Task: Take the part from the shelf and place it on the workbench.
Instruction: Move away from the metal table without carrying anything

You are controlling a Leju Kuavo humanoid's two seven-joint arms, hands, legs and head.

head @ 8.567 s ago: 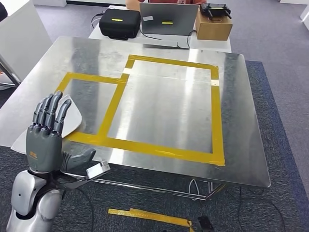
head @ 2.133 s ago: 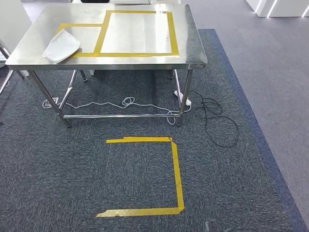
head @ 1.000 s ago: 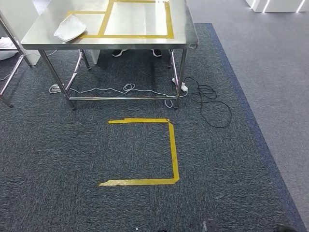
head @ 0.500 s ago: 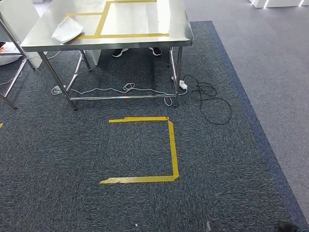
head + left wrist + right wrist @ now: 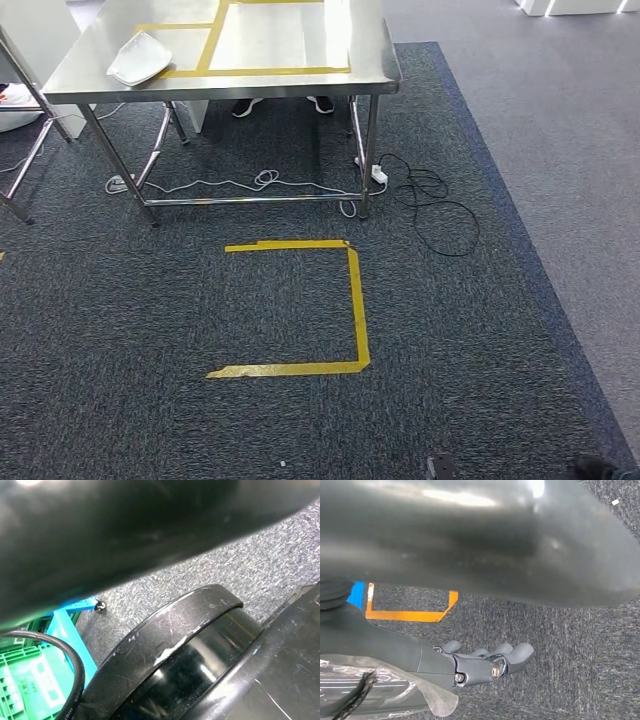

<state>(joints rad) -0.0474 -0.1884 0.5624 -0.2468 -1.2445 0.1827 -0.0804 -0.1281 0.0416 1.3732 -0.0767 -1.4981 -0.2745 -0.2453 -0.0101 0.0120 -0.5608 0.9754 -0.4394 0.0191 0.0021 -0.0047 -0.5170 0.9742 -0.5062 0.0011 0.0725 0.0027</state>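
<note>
**Part on table, robot standing off**

The white curved plastic part lay near the stainless steel table's left corner, across the carpet. The right robot hand hung empty, fingers loosely extended; the left's state could not be told.

Dark carpet with yellow tape outline, loose cable

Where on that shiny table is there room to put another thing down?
The big yellow-taped square on the workbench is bare, and so is the steel strip between that tape and the right-hand edge. The smaller taped square at the left is crowded: the white part lies across its corner.
</note>
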